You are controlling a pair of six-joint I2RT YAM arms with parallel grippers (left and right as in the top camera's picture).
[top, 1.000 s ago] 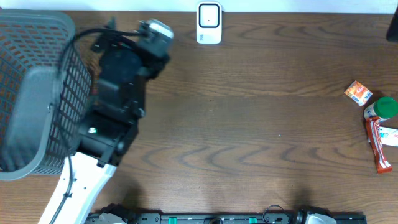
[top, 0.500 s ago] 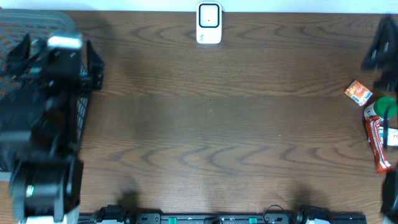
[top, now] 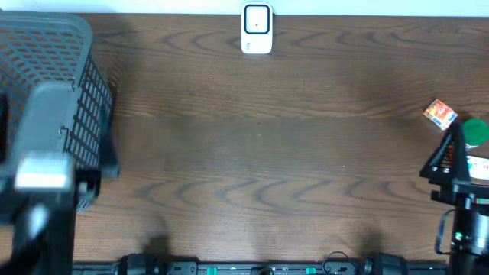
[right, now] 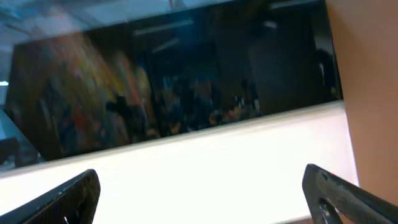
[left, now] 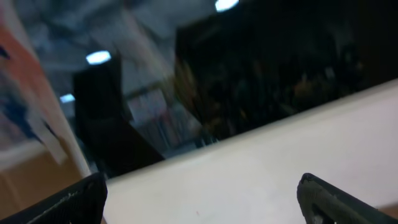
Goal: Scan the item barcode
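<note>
Jaws are hard to read from overhead: the right arm (top: 461,200) stands just beside the orange packet (top: 440,114) and green-capped container (top: 474,131), well apart from the scanner (top: 257,29). Nothing is picked yet; both arms are drawing back. Left wrist: left gripper (left: 202,183) gapes wide, empty. Right wrist: right gripper (right: 200,173) equally wide, holding nothing

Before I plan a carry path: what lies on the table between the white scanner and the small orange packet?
Bare wooden table; in the overhead view nothing sits between the scanner and the orange packet.
</note>
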